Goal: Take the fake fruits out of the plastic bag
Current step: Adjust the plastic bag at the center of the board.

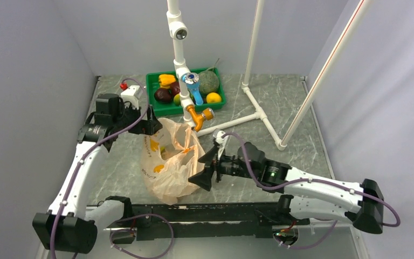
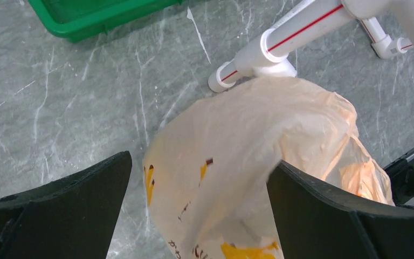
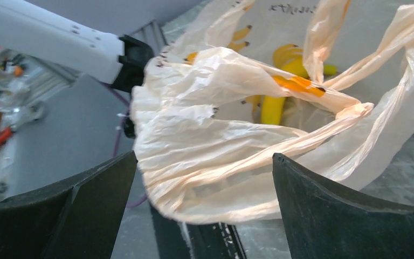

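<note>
The plastic bag [image 1: 168, 162], peach-beige with banana prints, lies crumpled on the table between my two arms. My left gripper [image 1: 152, 125] is open at the bag's far left top. In the left wrist view the bag [image 2: 248, 135] bulges between the wide-apart jaws of that gripper [image 2: 200, 162]. My right gripper [image 1: 202, 168] is open at the bag's right side, with a handle loop and the rim of the bag [image 3: 232, 113] between its spread fingers [image 3: 205, 156]. Fake fruits lie in the green tray [image 1: 152, 81]: a maroon one [image 1: 163, 95] and a yellow-green one [image 1: 178, 99]. The bag holds a yellow banana.
The tray also holds a netted melon [image 1: 208, 82], a yellow pepper [image 1: 167, 80] and an orange-yellow ball [image 1: 213, 97]. A white PVC pipe frame [image 1: 259, 110] stands behind the bag, its end [image 2: 223, 78] touching the bag's far side. Walls close in the table on the left, back and right.
</note>
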